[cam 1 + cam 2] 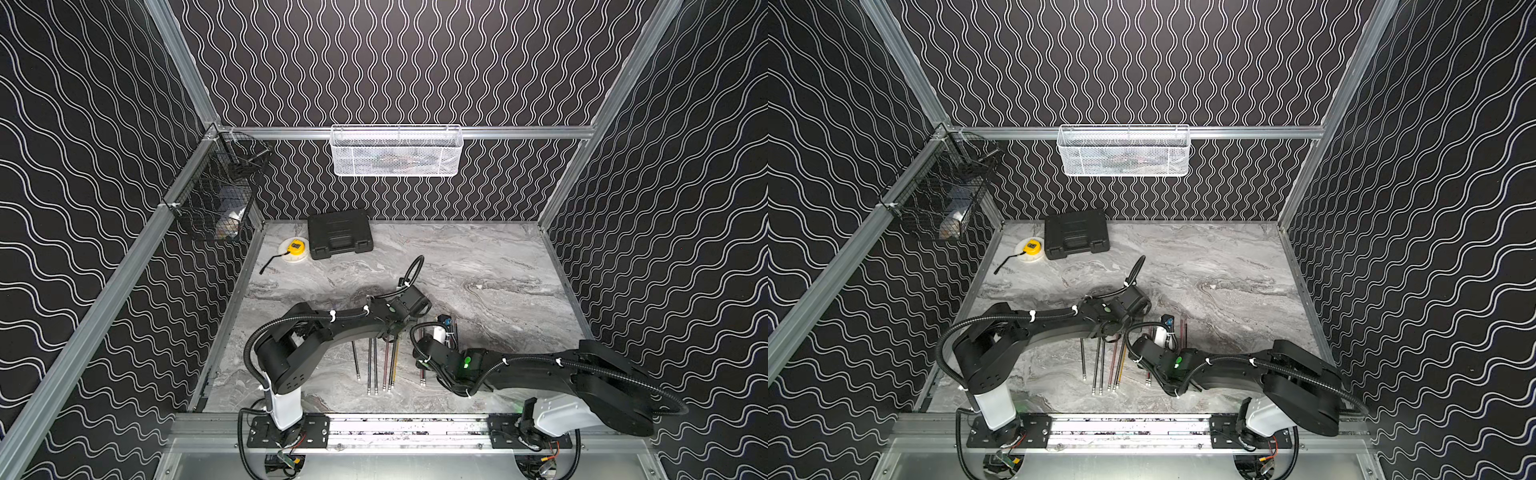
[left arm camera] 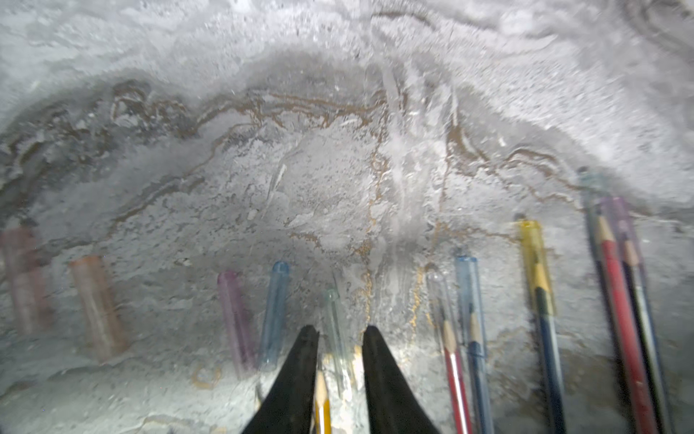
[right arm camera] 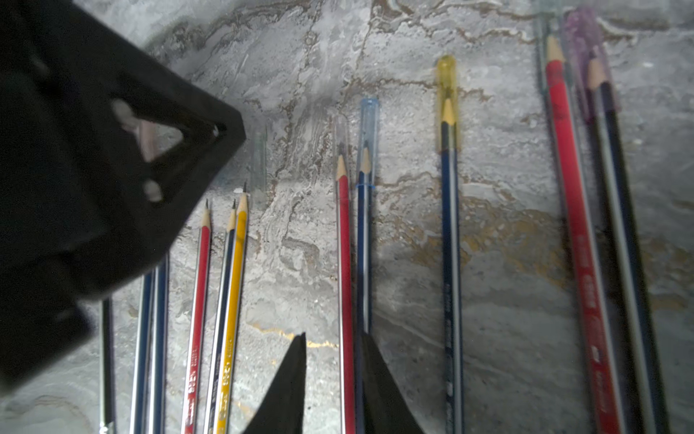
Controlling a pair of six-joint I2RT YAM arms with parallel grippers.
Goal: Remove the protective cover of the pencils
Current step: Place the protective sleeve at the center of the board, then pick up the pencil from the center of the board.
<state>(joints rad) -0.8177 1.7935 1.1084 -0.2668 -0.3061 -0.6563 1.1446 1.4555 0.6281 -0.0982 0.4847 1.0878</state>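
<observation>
**A:** Where do your pencils [image 1: 375, 365] lie?

**B:** In a row on the marble table [image 1: 478, 266], near its front edge, under both your arms. Some tips are bare, others wear caps.

**A:** And your left gripper [image 2: 341, 330]?

**B:** Its jaws stand slightly apart above the yellow pencil [image 3: 233, 293]. A clear cap [image 3: 259, 161] lies on the table just past that bare tip.

**A:** Your right gripper [image 3: 332, 336]?

**B:** Jaws apart, astride a capped red pencil [image 3: 344, 263], with a gap showing on one side.

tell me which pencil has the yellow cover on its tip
The dark blue pencil lying on its own, its tip inside the yellow cover. The other pencils' covers are clear, blue or purple, and the yellow pencil has a bare tip.
</observation>
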